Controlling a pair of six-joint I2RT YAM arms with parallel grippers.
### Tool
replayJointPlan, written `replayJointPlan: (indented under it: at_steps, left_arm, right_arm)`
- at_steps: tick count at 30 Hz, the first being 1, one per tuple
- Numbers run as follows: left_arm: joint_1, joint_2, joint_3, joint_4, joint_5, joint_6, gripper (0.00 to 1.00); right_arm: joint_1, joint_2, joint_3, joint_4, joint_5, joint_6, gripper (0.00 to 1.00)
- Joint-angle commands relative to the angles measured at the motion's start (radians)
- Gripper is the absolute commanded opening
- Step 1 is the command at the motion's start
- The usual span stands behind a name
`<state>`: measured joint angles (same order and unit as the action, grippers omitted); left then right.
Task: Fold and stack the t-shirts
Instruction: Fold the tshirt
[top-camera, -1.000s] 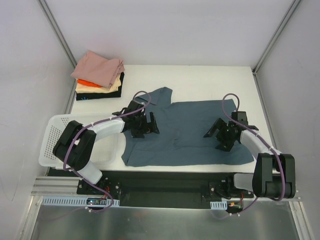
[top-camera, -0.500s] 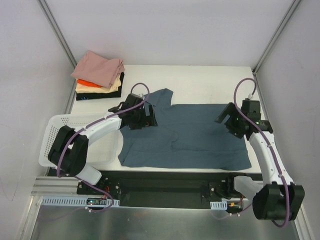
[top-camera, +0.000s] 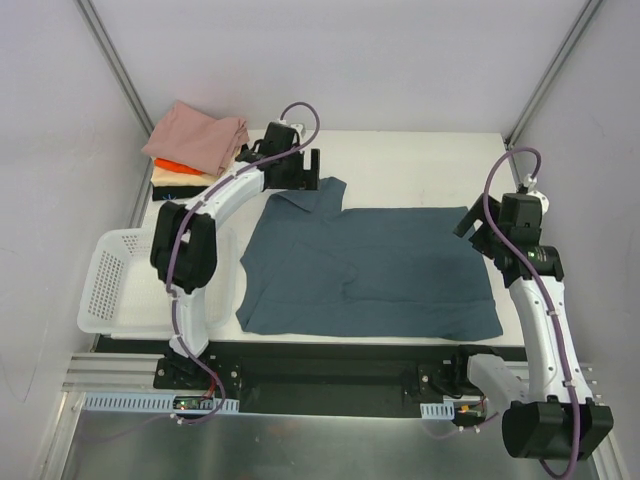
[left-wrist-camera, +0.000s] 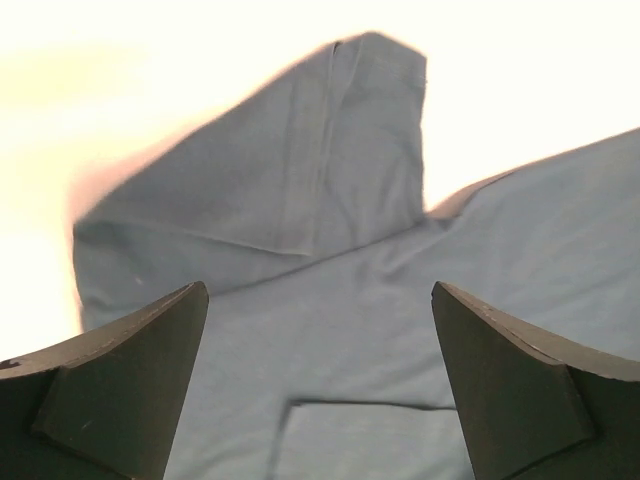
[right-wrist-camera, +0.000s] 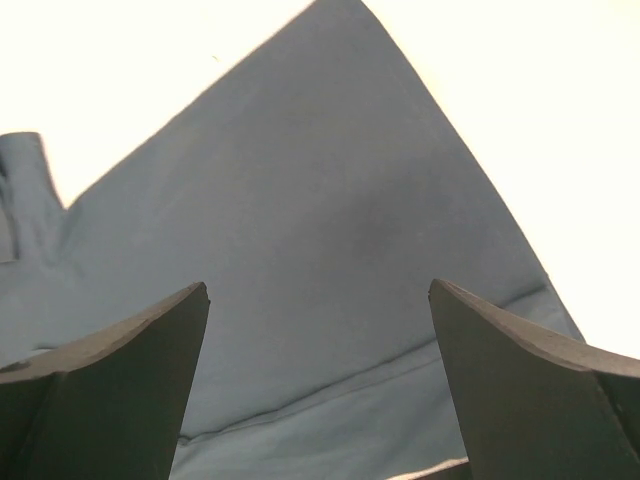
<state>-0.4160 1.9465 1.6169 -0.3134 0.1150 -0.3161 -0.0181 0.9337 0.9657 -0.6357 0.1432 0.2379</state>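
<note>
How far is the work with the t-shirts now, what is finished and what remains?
Done: a folded stack of cloth t-shirts sits at the far left corner, a dusty pink one on top. In hand: the slate-blue cloth t-shirt lies flat, its near side folded over; the left tool and right tool hang open near its far corners, gripping nothing. Left: finish folding the blue one and put it on the stack.

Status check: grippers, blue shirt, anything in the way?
Left gripper open, empty, near the far sleeve. Right gripper open, empty, by shirt's far-right corner. Blue t-shirt flat, near side folded over; nothing on it.
</note>
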Motion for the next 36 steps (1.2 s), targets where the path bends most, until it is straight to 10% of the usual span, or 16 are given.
replayJointPlan:
  at_steps: [1, 36]
  left_arm:
    - [-0.007, 0.117, 0.162, -0.15, -0.021, 0.227, 0.94]
    - [-0.06, 0.414, 0.436, -0.343, -0.201, 0.292, 0.44]
  right_arm:
    - [-0.014, 0.023, -0.007, -0.027, 0.047, -0.037, 0.96]
    - [-0.043, 0.2, 0.002, -0.03, -0.054, -0.065, 0.96]
